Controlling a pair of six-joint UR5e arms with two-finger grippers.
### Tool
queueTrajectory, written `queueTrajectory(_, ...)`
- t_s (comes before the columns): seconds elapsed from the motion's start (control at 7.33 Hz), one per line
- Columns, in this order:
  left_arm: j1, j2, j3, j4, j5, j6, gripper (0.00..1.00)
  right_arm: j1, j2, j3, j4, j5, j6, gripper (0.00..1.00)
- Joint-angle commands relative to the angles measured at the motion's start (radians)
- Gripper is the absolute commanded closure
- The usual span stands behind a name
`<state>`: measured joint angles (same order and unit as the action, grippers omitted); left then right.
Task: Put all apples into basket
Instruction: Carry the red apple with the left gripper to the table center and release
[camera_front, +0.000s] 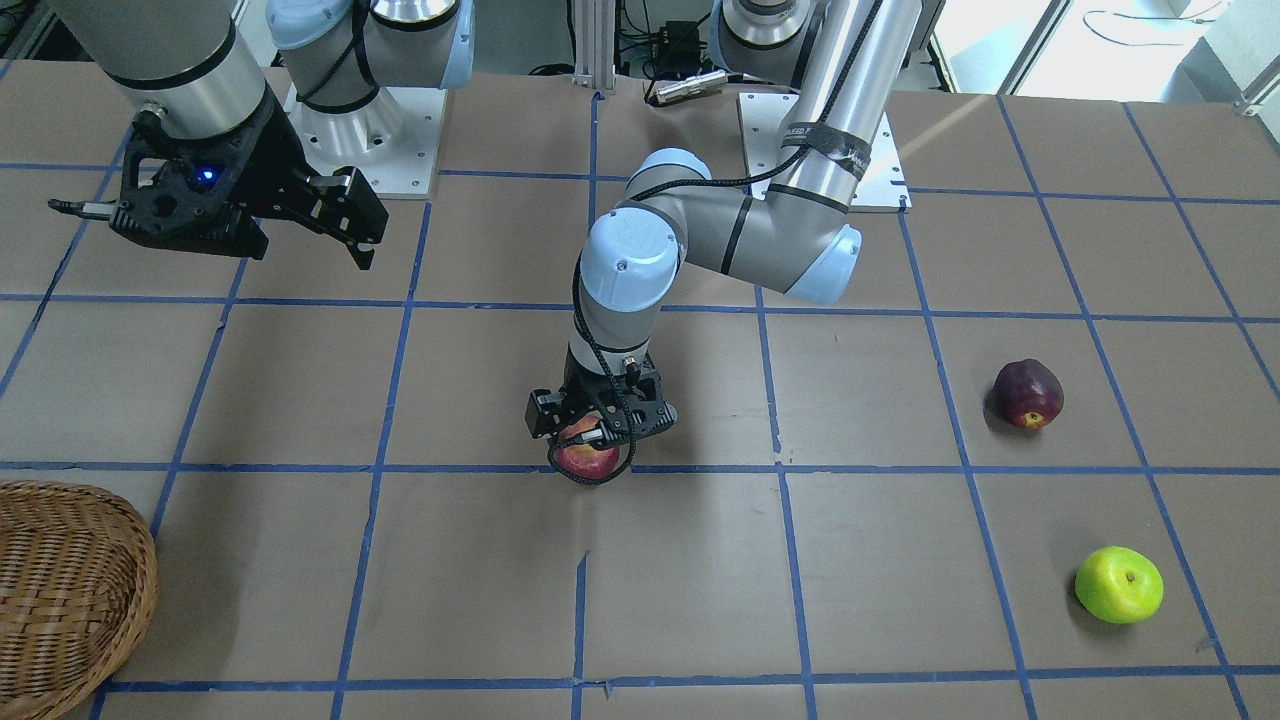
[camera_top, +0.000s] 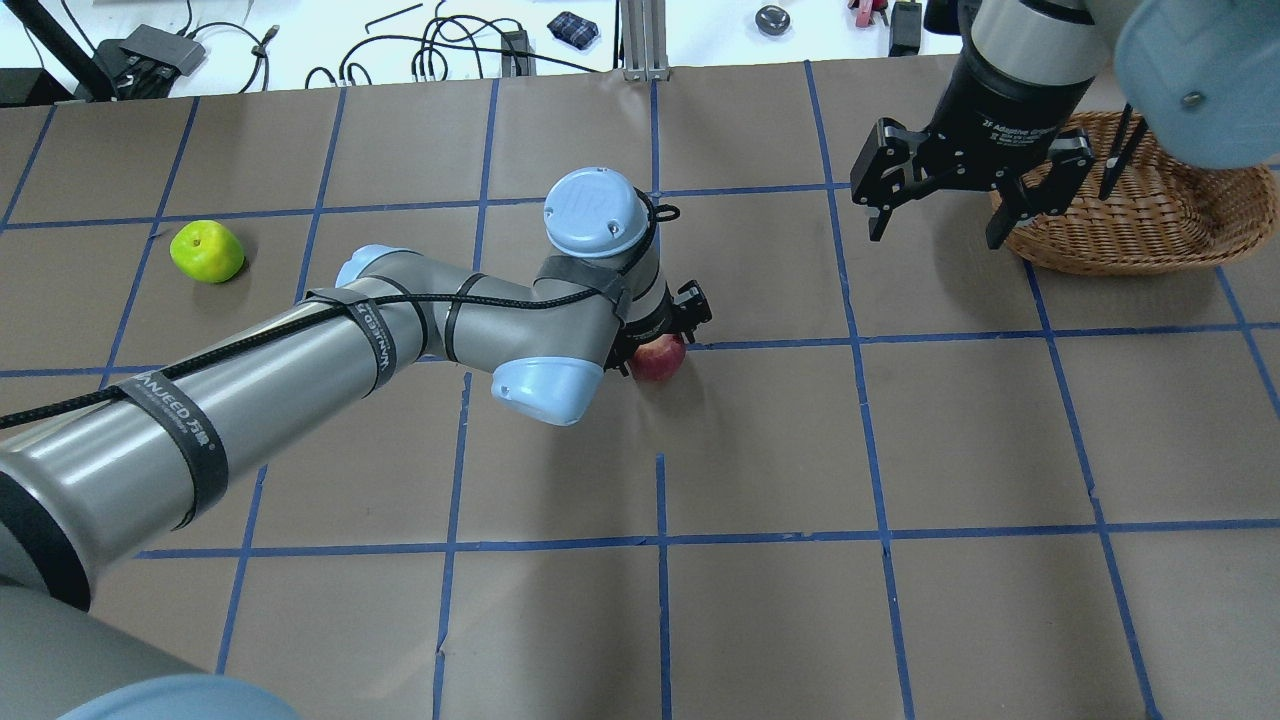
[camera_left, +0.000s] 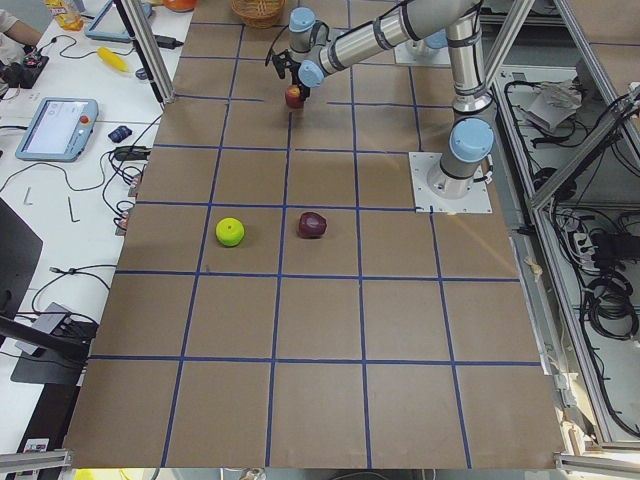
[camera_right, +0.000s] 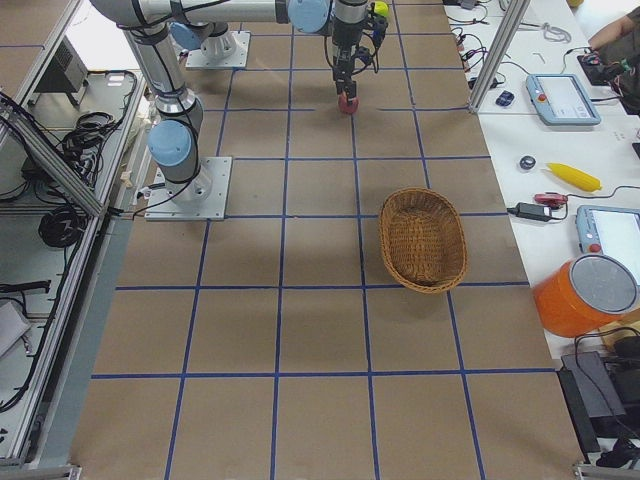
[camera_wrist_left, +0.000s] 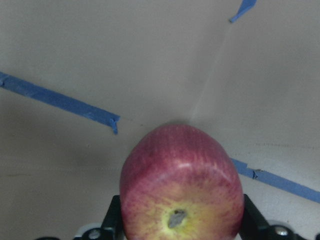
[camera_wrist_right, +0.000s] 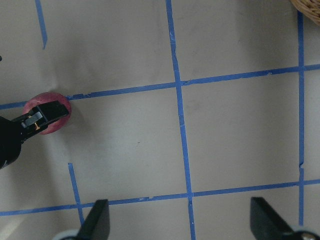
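The red apple (camera_front: 588, 458) sits at the table's middle on a blue tape line, and also shows in the overhead view (camera_top: 658, 358). My left gripper (camera_front: 598, 430) points down over it. In the left wrist view its fingers (camera_wrist_left: 111, 220) stand open on both sides of the apple (camera_wrist_left: 180, 185). The maroon apple (camera_front: 1028, 393) and the yellow-green apple (camera_front: 1119, 584) lie apart on my left side. The wicker basket (camera_top: 1150, 210) stands empty on my right. My right gripper (camera_top: 935, 238) hangs open and empty above the table beside the basket.
The brown paper table carries a grid of blue tape. The robot's base plates (camera_front: 370, 150) are at the table's rear. Cables and small tools lie beyond the far edge (camera_top: 450, 50). In the overhead view my left arm hides the maroon apple.
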<state>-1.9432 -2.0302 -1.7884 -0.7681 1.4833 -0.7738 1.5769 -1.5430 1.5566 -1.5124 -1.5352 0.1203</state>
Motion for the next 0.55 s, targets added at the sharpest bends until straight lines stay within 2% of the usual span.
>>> queueTrajectory(0.0, 0.033, 0.042, 0.004, -0.008, 0.003, 0.036, 0.00, 0.002, 0.001, 0.040, -0.005, 0.000, 0.007, 0.00)
queueTrajectory(0.14, 0.076, 0.083, 0.007, -0.070, 0.003, 0.101, 0.00, 0.005, 0.009, 0.040, -0.023, -0.017, 0.012, 0.00)
queueTrajectory(0.27, 0.128, 0.134, 0.007, -0.147, 0.002, 0.178, 0.00, 0.014, 0.048, 0.040, -0.110, -0.017, 0.018, 0.00)
queueTrajectory(0.41, 0.183, 0.177, 0.004, -0.249, 0.003, 0.311, 0.00, 0.041, 0.088, 0.039, -0.145, -0.008, 0.045, 0.00)
